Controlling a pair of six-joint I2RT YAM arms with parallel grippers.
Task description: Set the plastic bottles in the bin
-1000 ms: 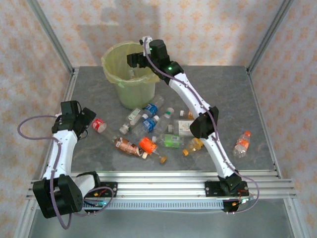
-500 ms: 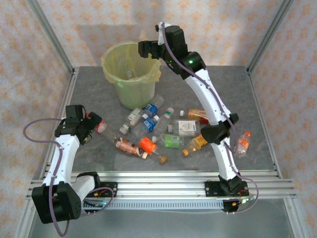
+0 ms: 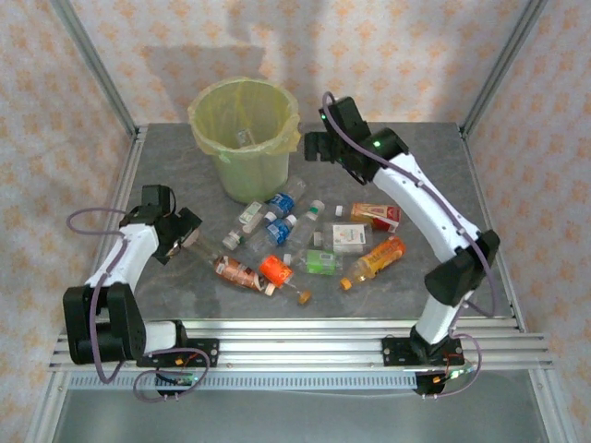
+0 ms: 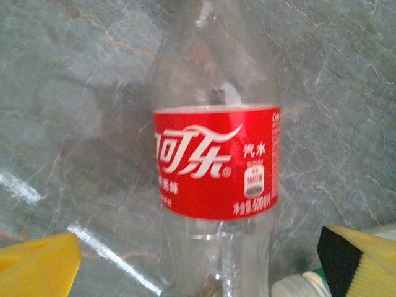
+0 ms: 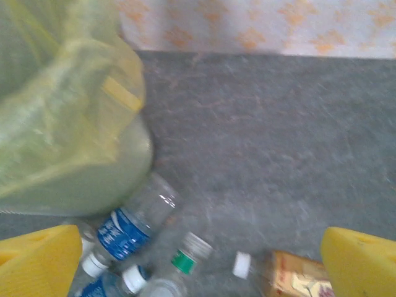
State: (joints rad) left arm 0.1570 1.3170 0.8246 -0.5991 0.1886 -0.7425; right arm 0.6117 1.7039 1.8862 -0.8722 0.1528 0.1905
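Red-labelled bottle [image 4: 215, 161] lies on the table [image 3: 443, 157] beneath the left hand [image 3: 182, 235], whose fingers we find apart. Right hand [image 3: 314, 146], likewise spread, hangs beside the bin [image 3: 245, 171]; other plastic bottles [image 3: 277, 269] lie scattered near its base.

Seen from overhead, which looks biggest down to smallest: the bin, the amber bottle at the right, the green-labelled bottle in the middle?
1. bin, by far the largest
2. amber bottle
3. green-labelled bottle, which looks a little shorter

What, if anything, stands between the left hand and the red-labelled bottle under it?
Nothing visible. The left hand is open over the red-labelled bottle, which lies bare on the table, framed by its yellow fingers.
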